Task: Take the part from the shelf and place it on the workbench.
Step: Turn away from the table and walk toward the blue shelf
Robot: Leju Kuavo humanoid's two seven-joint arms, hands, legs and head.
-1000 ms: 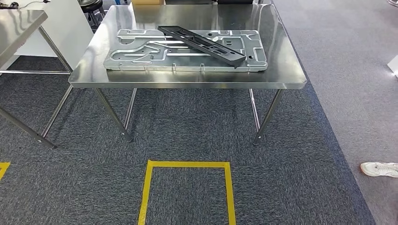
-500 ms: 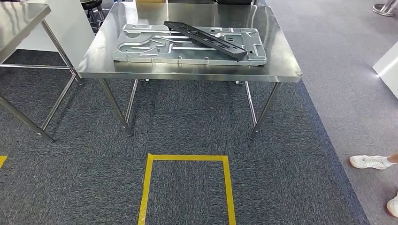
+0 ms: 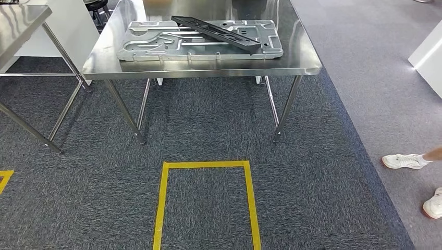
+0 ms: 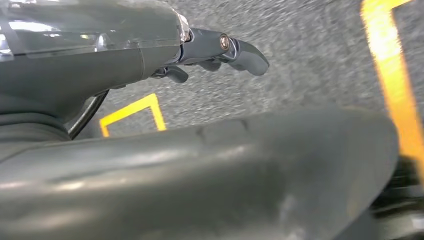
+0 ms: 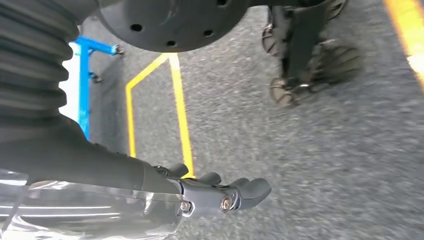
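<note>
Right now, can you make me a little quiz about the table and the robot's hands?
1. True or false: the black part lies on top of the silver metal plate.
2. What is taped on the carpet in front of the steel table? A) a red circle B) a yellow outline C) a blue arrow
3. Fill in: the left robot hand and right robot hand each hold ____.

Key: 1 true; 2 B; 3 nothing.
</note>
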